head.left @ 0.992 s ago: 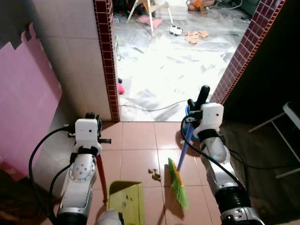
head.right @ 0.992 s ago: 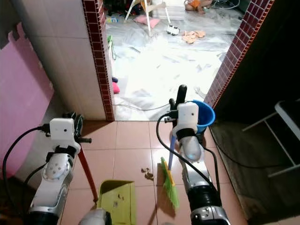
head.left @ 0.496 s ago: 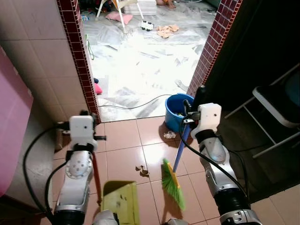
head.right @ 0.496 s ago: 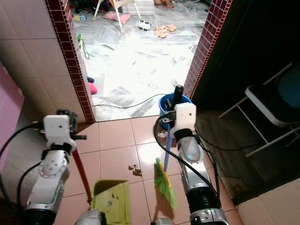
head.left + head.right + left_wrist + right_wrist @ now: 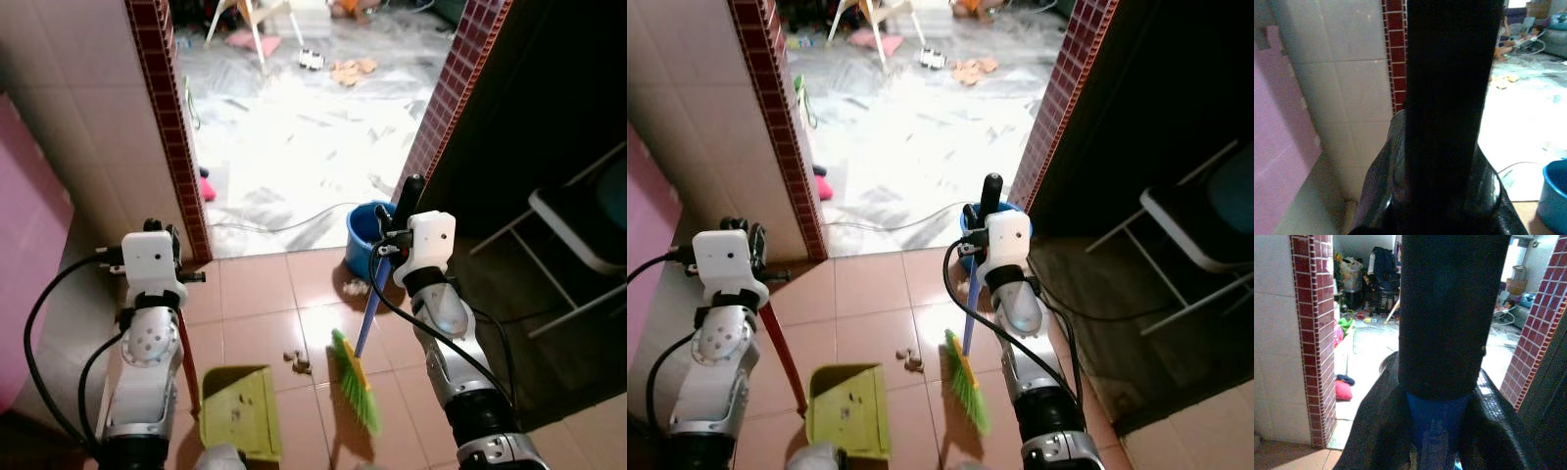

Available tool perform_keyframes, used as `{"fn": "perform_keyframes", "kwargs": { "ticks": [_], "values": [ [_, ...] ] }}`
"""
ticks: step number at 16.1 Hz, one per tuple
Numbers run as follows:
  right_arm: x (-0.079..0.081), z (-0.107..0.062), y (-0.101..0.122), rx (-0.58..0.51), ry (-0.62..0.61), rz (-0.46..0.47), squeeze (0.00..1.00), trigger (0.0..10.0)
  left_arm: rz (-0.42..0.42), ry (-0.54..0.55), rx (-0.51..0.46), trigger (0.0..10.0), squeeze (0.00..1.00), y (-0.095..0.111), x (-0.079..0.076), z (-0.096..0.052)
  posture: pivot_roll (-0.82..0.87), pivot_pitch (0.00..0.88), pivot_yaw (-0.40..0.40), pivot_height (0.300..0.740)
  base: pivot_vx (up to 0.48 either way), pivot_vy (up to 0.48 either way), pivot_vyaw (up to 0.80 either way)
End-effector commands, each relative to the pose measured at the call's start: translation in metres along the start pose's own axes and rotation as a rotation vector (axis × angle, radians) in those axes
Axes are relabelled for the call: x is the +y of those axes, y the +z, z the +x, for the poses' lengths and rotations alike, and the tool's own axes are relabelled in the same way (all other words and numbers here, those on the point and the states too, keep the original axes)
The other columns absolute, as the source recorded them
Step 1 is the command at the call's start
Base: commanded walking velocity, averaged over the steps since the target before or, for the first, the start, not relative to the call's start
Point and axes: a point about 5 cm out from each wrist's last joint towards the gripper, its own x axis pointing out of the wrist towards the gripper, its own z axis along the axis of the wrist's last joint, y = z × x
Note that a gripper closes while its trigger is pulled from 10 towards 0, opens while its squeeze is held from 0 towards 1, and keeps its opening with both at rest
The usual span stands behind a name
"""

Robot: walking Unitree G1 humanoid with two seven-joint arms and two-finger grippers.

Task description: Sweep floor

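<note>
- On the robot's right, the right claw (image 5: 404, 217) is clenched around the blue handle of the broom (image 5: 364, 323), near its black top end; the wrist view looks straight along that handle.
- From that grip the broom slants down and leftward to its green bristles (image 5: 357, 396), which rest on the terracotta floor tiles (image 5: 250, 333).
- Just left of the bristles lies a small heap of brown crumbs (image 5: 297, 361), apart from both broom and dustpan.
- On the robot's left, the left claw (image 5: 737, 230) is clenched around the top of the red handle (image 5: 784, 362) of the dustpan (image 5: 848, 411).
- That yellow-green pan sits flat on the tiles below the crumbs, with a few specks inside it.
- Behind the right claw stands a blue bucket (image 5: 366, 235), at the edge of the doorway.
- Red brick pillars (image 5: 181, 127) frame the doorway; beyond it a bright, pale floor carries scattered clutter and a cable.
- Far right, in shadow, stands a white-framed chair (image 5: 578, 245).
</note>
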Motion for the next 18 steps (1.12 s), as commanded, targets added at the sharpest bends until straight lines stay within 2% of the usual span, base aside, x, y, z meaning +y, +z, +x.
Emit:
{"fn": "perform_keyframes", "kwargs": {
  "ticks": [1,5,10,14,18],
  "values": [
    [-0.003,0.005,0.013,-0.051,-0.003,-0.016,0.00,10.0,-0.018,-0.013,-0.082,10.0,0.00,0.020,-0.006,0.006,-0.01,0.000,-0.056,0.740,0.412,0.000,0.00],
    [-0.003,0.004,0.005,-0.041,-0.017,-0.022,0.00,10.0,-0.014,-0.039,-0.058,10.0,0.00,0.012,-0.012,0.006,0.00,0.000,-0.040,0.740,0.412,0.000,0.00],
    [0.006,0.014,0.001,-0.047,-0.013,-0.013,0.00,10.0,0.018,-0.084,-0.042,10.0,0.00,0.002,-0.026,0.016,0.01,0.000,-0.018,0.740,0.000,0.000,0.00],
    [-0.003,0.016,0.000,-0.057,-0.048,-0.028,0.00,10.0,0.030,-0.088,-0.054,10.0,0.00,0.001,-0.027,0.020,0.03,0.000,-0.024,0.740,0.000,0.000,0.00],
    [-0.010,0.013,-0.005,-0.064,-0.074,-0.039,0.00,10.0,0.058,-0.078,-0.069,10.0,0.00,-0.003,-0.020,0.024,0.04,0.000,-0.025,0.740,0.000,0.000,0.00]
  ]
}}
